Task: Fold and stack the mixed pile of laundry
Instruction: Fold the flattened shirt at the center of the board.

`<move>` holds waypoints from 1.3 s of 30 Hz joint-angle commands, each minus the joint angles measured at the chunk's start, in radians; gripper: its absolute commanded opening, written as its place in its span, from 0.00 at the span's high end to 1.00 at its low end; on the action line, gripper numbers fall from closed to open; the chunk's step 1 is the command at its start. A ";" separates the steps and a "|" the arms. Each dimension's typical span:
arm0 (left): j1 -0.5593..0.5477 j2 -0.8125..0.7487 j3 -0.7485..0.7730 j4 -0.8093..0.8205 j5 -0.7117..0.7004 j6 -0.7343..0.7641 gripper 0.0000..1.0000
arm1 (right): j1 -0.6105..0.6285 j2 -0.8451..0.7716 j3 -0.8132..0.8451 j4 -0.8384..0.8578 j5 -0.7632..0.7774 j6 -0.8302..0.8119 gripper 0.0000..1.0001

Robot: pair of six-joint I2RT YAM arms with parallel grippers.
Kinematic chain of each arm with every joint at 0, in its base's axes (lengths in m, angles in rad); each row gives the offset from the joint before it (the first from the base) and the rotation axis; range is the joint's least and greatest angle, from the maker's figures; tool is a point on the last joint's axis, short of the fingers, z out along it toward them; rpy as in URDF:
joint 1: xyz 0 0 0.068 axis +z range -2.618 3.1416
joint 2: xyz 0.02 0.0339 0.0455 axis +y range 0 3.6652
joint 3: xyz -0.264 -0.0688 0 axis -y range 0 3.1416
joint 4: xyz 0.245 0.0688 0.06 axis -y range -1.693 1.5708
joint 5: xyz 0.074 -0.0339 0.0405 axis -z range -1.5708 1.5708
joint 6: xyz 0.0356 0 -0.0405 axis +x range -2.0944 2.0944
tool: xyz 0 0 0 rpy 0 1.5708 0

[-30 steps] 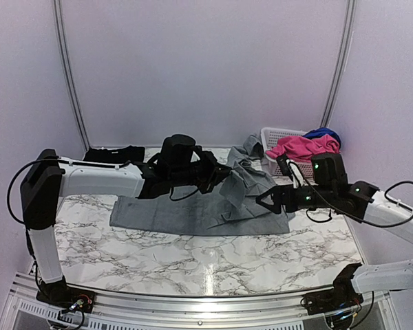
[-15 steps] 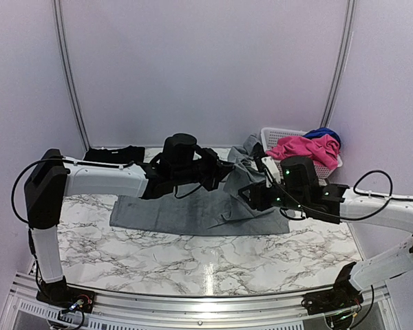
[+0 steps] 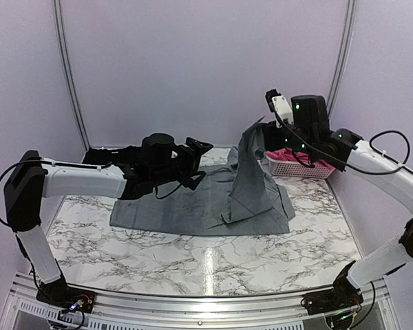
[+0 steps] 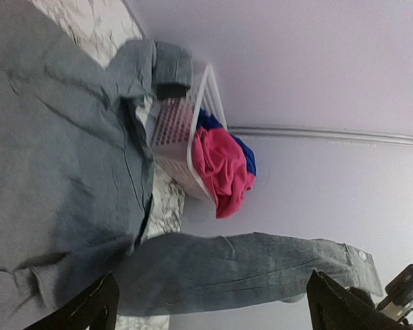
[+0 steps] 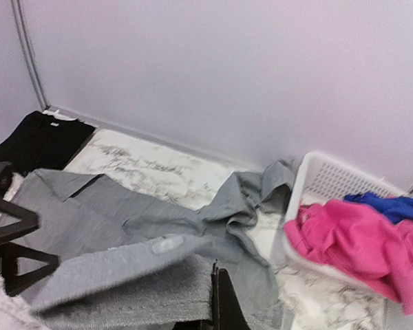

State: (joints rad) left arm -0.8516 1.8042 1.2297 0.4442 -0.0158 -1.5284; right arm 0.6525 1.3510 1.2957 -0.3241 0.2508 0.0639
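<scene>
Woven grey long-sleeved shirt flat on marbled worktop (image 3: pixel 158 254), left of lattice basket (image 3: pixel 299 169); one sleeve tented up. Right pincer (image 3: pixel 263 129) clamped on that sleeve; left pincer (image 3: pixel 203 145) spread wide, empty.

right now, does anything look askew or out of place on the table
The grey shirt lies crooked: one end is pinched up in the air by the shut right end effector, another part is rumpled against the white basket, where a pink piece spills over the rim.
</scene>
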 commanded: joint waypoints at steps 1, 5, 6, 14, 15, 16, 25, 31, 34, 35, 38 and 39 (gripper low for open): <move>0.031 -0.151 -0.047 -0.116 -0.159 0.200 0.01 | -0.034 0.151 0.210 -0.130 0.083 -0.245 1.00; 0.039 -0.234 -0.032 -0.389 -0.287 0.338 0.01 | -0.067 0.313 0.428 -0.169 0.132 -0.291 1.00; 0.041 -0.250 -0.035 -0.437 -0.307 0.372 0.01 | -0.075 0.354 0.485 -0.179 0.147 -0.307 1.00; 0.058 -0.392 -0.180 -0.577 -0.380 0.415 0.01 | -0.160 0.624 0.829 -0.199 0.173 -0.359 1.00; 0.059 -0.411 -0.199 -0.582 -0.392 0.411 0.01 | -0.161 0.643 0.852 -0.197 0.170 -0.368 1.00; 0.063 -0.425 -0.218 -0.586 -0.398 0.409 0.01 | -0.160 0.654 0.869 -0.198 0.161 -0.367 1.00; 0.102 -0.507 -0.299 -0.646 -0.407 0.445 0.01 | -0.037 0.641 0.758 -0.379 0.159 -0.359 1.00; 0.119 -0.527 -0.315 -0.670 -0.385 0.471 0.01 | 0.078 0.684 0.789 -0.678 0.214 -0.199 1.00; 0.129 -0.547 -0.323 -0.694 -0.380 0.477 0.01 | 0.137 0.720 0.836 -0.803 0.169 -0.129 1.00; 0.136 -0.555 -0.330 -0.702 -0.373 0.477 0.01 | 0.155 0.736 0.848 -0.836 0.133 -0.109 1.00; 0.173 -0.592 -0.366 -0.710 -0.329 0.456 0.01 | 0.194 0.782 0.860 -0.902 0.032 -0.046 1.00; 0.186 -0.608 -0.384 -0.711 -0.311 0.447 0.01 | 0.201 0.800 0.863 -0.914 -0.024 -0.027 1.00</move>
State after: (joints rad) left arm -0.7090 1.2587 0.8925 -0.2131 -0.3767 -1.0737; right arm 0.8192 2.0892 2.1128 -1.0794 0.3706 -0.0883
